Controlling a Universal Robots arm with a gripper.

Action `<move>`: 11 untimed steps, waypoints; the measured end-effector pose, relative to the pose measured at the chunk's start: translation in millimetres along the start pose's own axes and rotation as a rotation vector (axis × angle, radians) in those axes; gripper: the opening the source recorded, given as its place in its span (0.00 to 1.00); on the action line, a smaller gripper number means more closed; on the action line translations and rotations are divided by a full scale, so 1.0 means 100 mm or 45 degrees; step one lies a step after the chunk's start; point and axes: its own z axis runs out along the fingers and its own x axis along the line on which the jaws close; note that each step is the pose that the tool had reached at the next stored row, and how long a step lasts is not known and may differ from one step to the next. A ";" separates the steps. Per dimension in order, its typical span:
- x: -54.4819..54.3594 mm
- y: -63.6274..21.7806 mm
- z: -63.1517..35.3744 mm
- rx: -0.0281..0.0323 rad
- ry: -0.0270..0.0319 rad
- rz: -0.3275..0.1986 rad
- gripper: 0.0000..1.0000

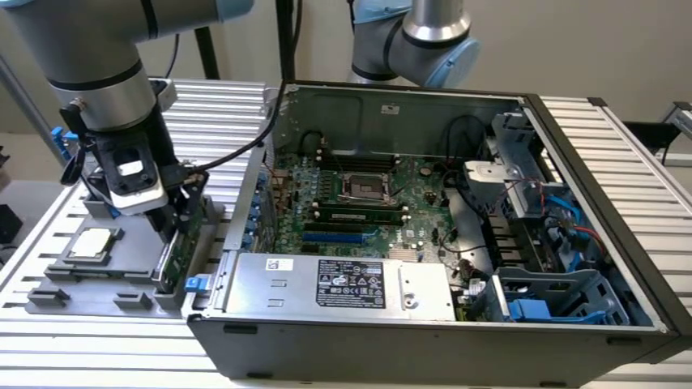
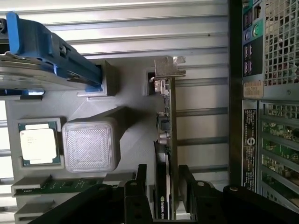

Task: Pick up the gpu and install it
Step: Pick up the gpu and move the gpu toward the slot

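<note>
On the ribbed metal desk (image 1: 617,154), the graphics card (image 2: 166,116) stands on edge in a grey holder (image 1: 65,285) beside the open computer case (image 1: 433,344). The jaws straddle it, spread apart.

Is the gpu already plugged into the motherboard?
No, the gpu stands on edge in the gray holder outside the case, with the gripper at it.

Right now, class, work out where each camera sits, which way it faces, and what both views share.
Exterior view: off the arm, raised, looking down on the open computer case and parts tray; arm and gripper show.
Wrist view: on the wrist, looking down past the gripper onto the gpu.
Shared: gpu, CPU chip, parts tray.
</note>
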 end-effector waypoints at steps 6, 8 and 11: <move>0.00 0.002 0.085 -0.0121 0.0010 0.000 0.41; -0.01 0.003 0.093 -0.0190 0.0016 0.000 0.41; -0.01 0.004 0.106 -0.0256 0.0019 0.001 0.41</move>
